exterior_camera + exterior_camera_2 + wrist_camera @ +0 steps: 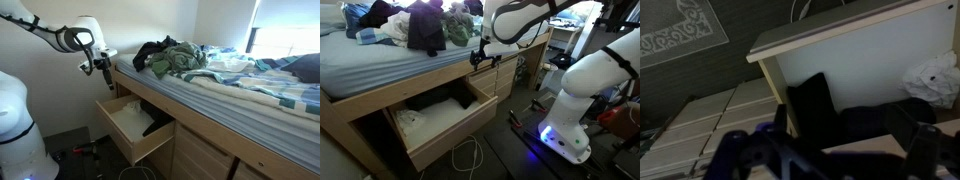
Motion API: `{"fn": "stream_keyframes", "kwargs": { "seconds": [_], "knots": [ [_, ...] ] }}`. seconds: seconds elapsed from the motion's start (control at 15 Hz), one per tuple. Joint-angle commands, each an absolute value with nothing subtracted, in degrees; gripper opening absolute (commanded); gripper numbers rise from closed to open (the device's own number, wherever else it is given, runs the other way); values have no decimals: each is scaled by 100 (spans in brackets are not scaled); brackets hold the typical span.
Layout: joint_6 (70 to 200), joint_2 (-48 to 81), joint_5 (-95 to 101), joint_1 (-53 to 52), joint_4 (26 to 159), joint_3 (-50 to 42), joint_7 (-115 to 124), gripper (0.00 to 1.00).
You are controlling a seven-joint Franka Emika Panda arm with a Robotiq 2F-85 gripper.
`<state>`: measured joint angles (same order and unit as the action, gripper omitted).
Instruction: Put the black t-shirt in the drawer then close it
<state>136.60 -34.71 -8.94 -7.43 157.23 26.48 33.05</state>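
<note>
Robot gripper (pixel 100 68) is hovering over an open drawer (pixel 455 130) by the bed's corner, its jaws spread wide and holding nothing.
The black t-shirt (pixel 150 55) is lying on top of the bed, in a heap of clothes (pixel 185 58) near that corner and along the front edge. It is sitting higher than the gripper and near it, not touching. A white cloth (pixel 410 120) is lying inside the drawer.
</note>
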Motion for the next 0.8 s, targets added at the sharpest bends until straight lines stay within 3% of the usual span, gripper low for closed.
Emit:
{"fn": "stream_keyframes", "kwargs": {
  "seconds": [0.0,0.73],
  "knots": [
    [13652,-3445,-780,-863,15719,2518,3383,100],
    [13886,-3350,-673,-823,15650,2661,3582,100]
  ]
}}
